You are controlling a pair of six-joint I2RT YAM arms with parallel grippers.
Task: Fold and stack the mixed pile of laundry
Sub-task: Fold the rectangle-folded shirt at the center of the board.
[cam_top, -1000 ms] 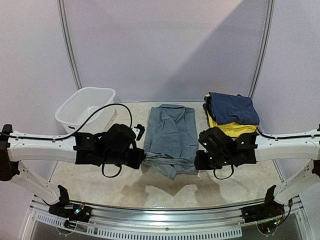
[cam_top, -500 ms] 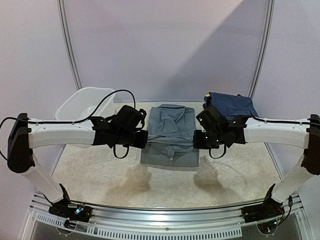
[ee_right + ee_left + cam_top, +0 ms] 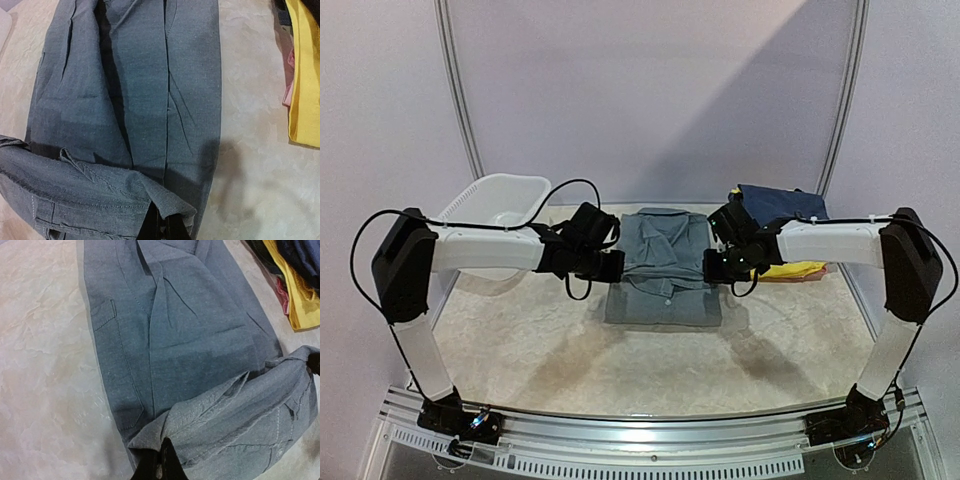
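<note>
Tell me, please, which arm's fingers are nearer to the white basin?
Left. The left fingers pinch the grey shirt at the edge facing the basin; the right fingers hold the opposite edge, farther away, beside the folded stack.

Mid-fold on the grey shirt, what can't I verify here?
Top view: left pincer and right pincer tips, hidden under their wrist housings.
Wrist views: both grips on the grey shirt, cut off by the bottom edge.
Folded stack: right arm covers its near side from above; wrist views crop it, so garment count unclear.
White basin: left arm hides its near wall.
</note>
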